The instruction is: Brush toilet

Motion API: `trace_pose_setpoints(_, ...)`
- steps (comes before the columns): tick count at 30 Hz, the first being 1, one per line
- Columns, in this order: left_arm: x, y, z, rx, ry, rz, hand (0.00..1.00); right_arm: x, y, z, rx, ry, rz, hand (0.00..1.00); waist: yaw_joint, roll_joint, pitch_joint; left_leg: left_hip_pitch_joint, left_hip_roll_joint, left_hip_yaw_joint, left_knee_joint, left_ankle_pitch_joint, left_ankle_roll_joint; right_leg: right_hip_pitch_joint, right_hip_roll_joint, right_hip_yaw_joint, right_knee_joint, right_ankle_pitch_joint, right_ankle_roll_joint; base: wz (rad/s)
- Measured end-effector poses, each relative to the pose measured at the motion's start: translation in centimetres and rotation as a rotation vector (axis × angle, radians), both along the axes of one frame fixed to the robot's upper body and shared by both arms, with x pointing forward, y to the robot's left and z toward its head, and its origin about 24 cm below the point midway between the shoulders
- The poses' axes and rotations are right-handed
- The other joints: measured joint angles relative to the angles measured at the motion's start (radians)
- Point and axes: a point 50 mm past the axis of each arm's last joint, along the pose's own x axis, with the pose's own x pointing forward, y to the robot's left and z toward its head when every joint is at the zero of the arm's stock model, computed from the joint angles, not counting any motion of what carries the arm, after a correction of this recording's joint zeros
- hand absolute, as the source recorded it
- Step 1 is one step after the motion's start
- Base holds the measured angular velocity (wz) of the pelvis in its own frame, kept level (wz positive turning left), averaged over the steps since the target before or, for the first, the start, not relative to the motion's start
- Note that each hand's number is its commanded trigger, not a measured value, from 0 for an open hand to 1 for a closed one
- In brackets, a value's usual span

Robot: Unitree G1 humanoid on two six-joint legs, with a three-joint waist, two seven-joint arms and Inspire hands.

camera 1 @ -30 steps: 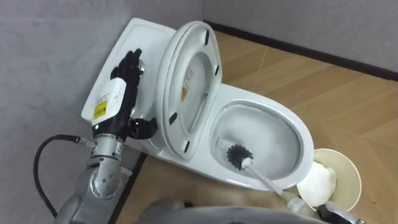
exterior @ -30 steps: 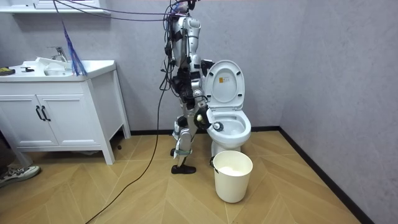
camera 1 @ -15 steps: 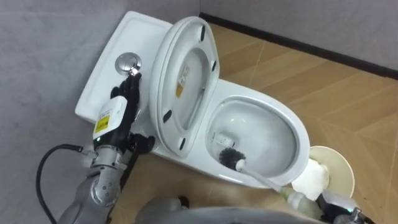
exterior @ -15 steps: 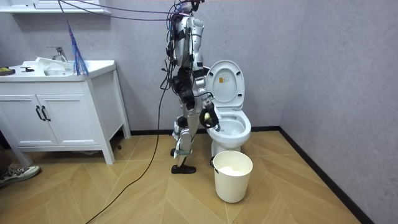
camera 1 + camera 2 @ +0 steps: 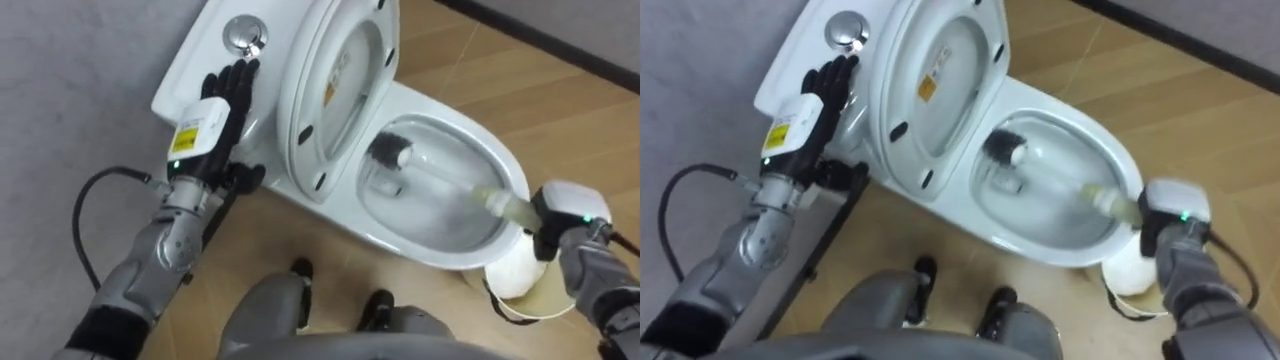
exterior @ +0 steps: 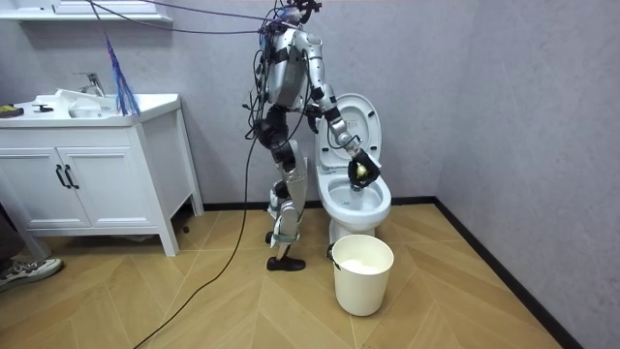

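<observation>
Toilet brush in the bowl, right hand on its handle, left hand flat on the cistern.

Robot stands at the white ceramic toilet (image 5: 400,245), on the room view's left of it, right arm reaching over the bowl. The oval white seat and lid (image 5: 340,90) are raised against the cistern. Right hand (image 5: 565,215) has its fingers curled round the end of the long pale-handled toilet brush (image 5: 445,180). The handle slants across the bowl and the black bristle head (image 5: 390,152) sits low at the rear, near the hinge. Contact with the porcelain: cannot tell. Left hand (image 5: 225,100) lies with fingers straight on the cistern top, holding nothing, fingertips just beside the round chrome flush button (image 5: 244,32). A cream round plastic bucket (image 6: 363,274) stands on the wooden floor at the front of the toilet.
</observation>
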Motion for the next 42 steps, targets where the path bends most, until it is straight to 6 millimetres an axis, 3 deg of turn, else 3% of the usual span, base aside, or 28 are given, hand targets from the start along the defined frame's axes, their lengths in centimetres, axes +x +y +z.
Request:
trace_pose_setpoints(4, 0.3, 0.6, 0.6, 0.043, -0.061, -0.007, 0.0, 1.3, -0.5, 1.3, -0.045, -0.036, 0.026, 1.0, 0.008, 0.003, 0.0019, -0.069, -0.004, 0.014, 0.006, 0.017, 0.007, -0.093, -0.025, 0.005, 0.055, -0.001, -0.001, -0.04)
trace_pose_setpoints(8, 0.7, 1.1, 1.3, 0.069, -0.124, -0.007, 0.0, 2.1, -1.3, 2.5, -0.077, -0.077, 0.032, 1.0, 0.009, 0.013, 0.0066, -0.142, -0.004, 0.016, 0.032, 0.017, 0.007, -0.165, -0.03, 0.006, 0.087, 0.0, -0.003, -0.03)
trace_pose_setpoints(13, 1.2, 2.1, 2.5, 0.147, -0.209, -0.015, 0.0, 3.0, -2.2, 4.1, -0.136, -0.137, 0.032, 1.0, 0.023, 0.021, 0.0082, -0.241, -0.004, 0.033, 0.058, 0.027, 0.005, -0.279, -0.037, 0.026, 0.129, 0.001, -0.02, -0.09)
trace_pose_setpoints(21, 1.5, 2.4, 3.1, 0.156, -0.266, 0.035, 0.0, 3.6, -3.1, 5.3, -0.189, -0.138, 0.001, 1.0, 0.03, 0.043, 0.0086, -0.327, -0.004, 0.062, 0.108, 0.028, 0.003, -0.393, -0.055, 0.057, 0.21, -0.019, -0.036, -0.05)
trace_pose_setpoints(27, 2.1, 2.4, 3.6, 0.165, -0.299, 0.058, 0.0, 3.5, -2.8, 4.7, -0.233, -0.044, 0.029, 1.0, 0.034, 0.073, 0.0118, -0.385, -0.004, 0.069, 0.139, 0.03, 0.0, -0.454, -0.066, 0.055, 0.248, -0.034, -0.047, 0.04)
trace_pose_setpoints(33, 1.9, 2.2, 3.2, 0.181, -0.305, 0.089, 0.0, 2.7, -3.2, 4.2, -0.248, -0.008, 0.007, 1.0, 0.034, 0.085, 0.0094, -0.389, 0.001, 0.08, 0.146, 0.029, 0.0, -0.461, -0.062, 0.064, 0.248, -0.034, -0.048, -0.02)
trace_pose_setpoints(42, 1.7, 1.9, 2.5, 0.225, -0.28, 0.113, 0.0, 1.3, -3.6, 3.4, -0.246, 0.057, -0.021, 1.0, 0.026, 0.117, -0.0071, -0.396, 0.011, 0.099, 0.16, 0.027, 0.005, -0.457, -0.058, 0.059, 0.248, -0.035, -0.047, 0.0)
